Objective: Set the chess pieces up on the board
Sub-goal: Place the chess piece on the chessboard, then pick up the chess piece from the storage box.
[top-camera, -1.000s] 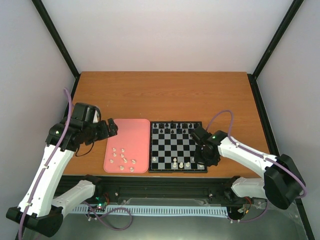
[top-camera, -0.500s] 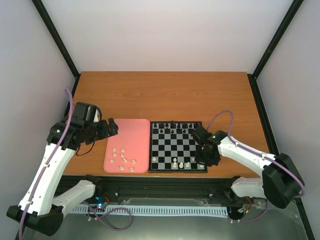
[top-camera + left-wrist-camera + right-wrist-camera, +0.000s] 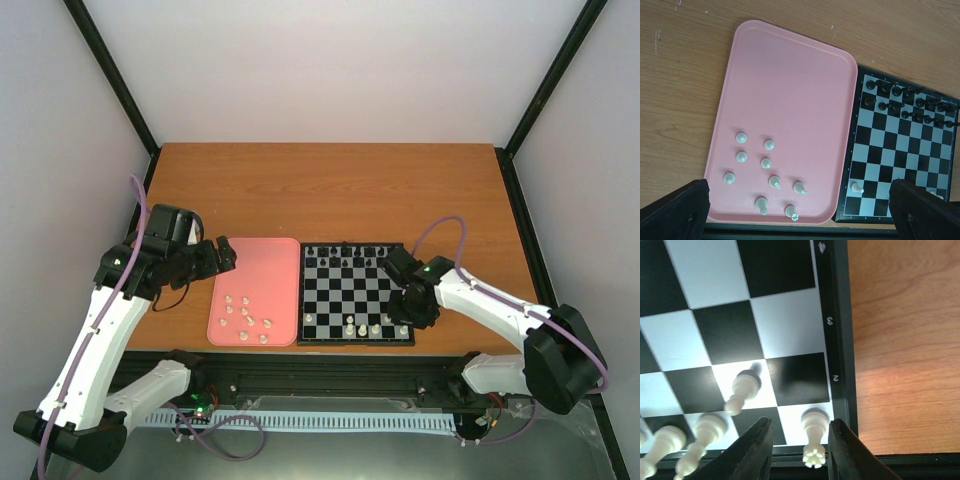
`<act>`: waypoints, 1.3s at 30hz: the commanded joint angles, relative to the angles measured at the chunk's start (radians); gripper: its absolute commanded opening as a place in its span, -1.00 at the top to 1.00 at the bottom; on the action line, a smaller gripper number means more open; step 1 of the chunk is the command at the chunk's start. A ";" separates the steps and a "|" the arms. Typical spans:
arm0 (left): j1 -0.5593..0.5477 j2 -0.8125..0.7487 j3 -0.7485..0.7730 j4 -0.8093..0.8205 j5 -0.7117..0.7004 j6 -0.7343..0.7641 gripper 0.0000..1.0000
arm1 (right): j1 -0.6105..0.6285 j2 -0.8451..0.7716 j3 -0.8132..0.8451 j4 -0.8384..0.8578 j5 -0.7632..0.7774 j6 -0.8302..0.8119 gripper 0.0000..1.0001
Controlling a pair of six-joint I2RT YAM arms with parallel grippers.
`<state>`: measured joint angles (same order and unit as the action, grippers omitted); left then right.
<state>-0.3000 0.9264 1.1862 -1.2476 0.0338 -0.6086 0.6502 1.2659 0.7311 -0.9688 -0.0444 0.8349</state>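
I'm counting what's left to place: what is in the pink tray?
Nine cream-white pieces in the tray's near half, no black ones. A left end effector finger covers its near-left corner in the wrist view.

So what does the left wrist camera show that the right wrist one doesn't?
Only the left wrist view shows the pink rounded-corner tray with loose cream-white chess pieces, plus the black chess pieces lined up in two rows. Only the right wrist view shows the right gripper open around a cream-white rook on a corner square, and the edge numerals. Both show the black-and-silvery checked chessboard and brown wooden table.
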 commanded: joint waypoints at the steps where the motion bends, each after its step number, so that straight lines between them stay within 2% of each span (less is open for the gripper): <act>1: 0.001 0.000 0.013 0.016 -0.005 0.012 -1.00 | -0.009 -0.027 0.073 -0.049 0.025 0.004 0.32; 8: 0.001 0.004 0.022 0.011 -0.006 0.012 -1.00 | 0.002 -0.013 0.234 -0.103 0.038 -0.030 0.22; 12: 0.001 0.010 0.034 0.000 -0.021 0.013 -1.00 | 0.091 0.055 0.358 -0.089 0.045 -0.020 0.14; 17: 0.001 0.006 0.060 -0.017 -0.045 0.011 -1.00 | 0.246 0.226 0.544 -0.062 0.049 -0.030 0.02; 25: 0.001 -0.008 0.082 -0.023 -0.055 -0.014 -1.00 | 0.439 0.560 0.841 -0.001 -0.013 -0.112 0.03; 32: 0.001 -0.025 0.087 -0.031 -0.060 -0.032 -1.00 | 0.522 0.796 1.028 0.008 -0.115 -0.162 0.05; 39: 0.001 -0.030 0.087 -0.035 -0.058 -0.036 -1.00 | 0.535 0.893 1.095 -0.013 -0.119 -0.184 0.06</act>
<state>-0.3000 0.9092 1.2354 -1.2640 -0.0170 -0.6300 1.1824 2.1391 1.7897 -0.9611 -0.1558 0.6746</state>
